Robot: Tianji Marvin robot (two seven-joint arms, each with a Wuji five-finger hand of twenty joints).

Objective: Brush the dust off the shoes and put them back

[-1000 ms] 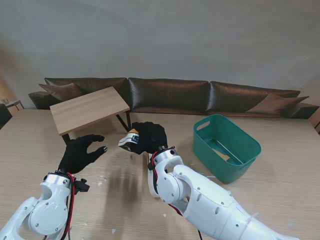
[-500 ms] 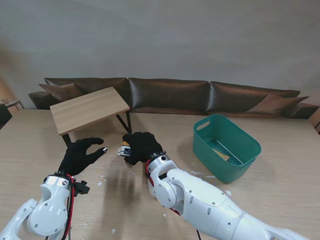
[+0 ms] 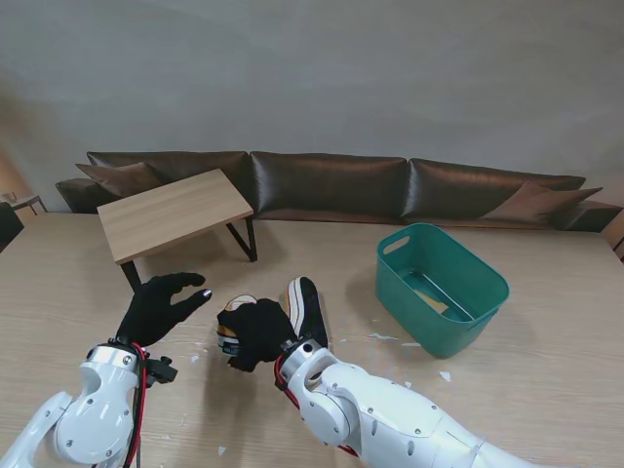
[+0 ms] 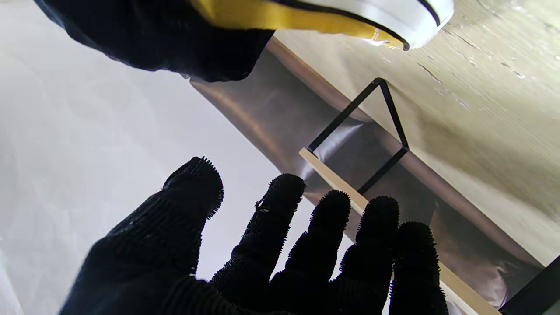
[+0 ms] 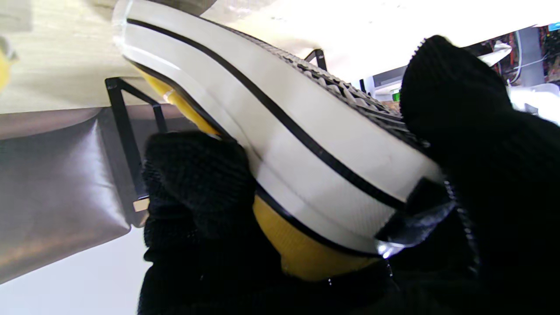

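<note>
The right hand grips a yellow shoe with a white sole above the table, near its middle. The shoe seems to be held sole up, its long axis pointing toward the sofa; the left hand is empty with spread fingers. A second shoe stands on edge just right.

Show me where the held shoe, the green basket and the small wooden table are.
shoe (image 5: 306,131): right wrist view, on its white sole sidewall.
green basket (image 3: 480,317): stand view, on its near outer wall.
small wooden table (image 3: 171,214): stand view, on its bare top.
</note>
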